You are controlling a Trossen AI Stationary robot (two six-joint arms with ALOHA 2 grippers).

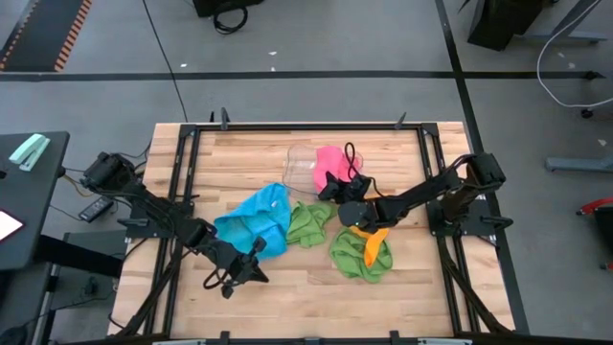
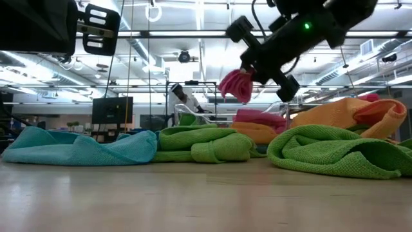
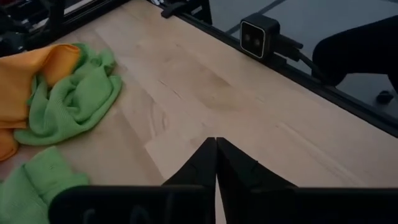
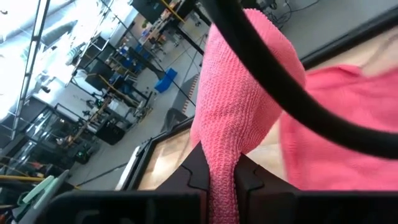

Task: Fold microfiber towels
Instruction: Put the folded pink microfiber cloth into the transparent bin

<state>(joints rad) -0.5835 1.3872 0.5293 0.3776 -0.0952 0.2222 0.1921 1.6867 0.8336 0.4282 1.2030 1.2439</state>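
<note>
A pink microfiber towel (image 1: 330,163) lies bunched near the far middle of the bench, partly in a clear plastic tray (image 1: 300,163), and one pinched corner of it hangs lifted in the air in a narrow fold of knitted pile. A turquoise-blue microfiber towel (image 1: 255,220) sits crumpled left of centre, with a small lime-green microfiber towel (image 1: 309,222) rumpled just beside it. Nearer the front right, a second, larger green microfiber towel (image 1: 361,257) lies in a heap with an orange microfiber towel (image 1: 371,244) draped over it.

The right gripper (image 1: 335,185) reaches in from the right side of the bench, its arm stretched low across toward the tray, and its jaws are clamped on the raised corner of the pink towel; the right wrist view shows the cloth running down between the dark fingers (image 4: 249,177). The left gripper (image 1: 257,270) hangs over bare wood at the front left, just in front of the blue towel, jaws pressed together with nothing between them.

The bench (image 1: 421,287) is a pale wooden top with a black metal frame. Beyond it are a grey floor, ceiling strip lights, racks and monitors, and a person (image 2: 187,98) far back in the room.
</note>
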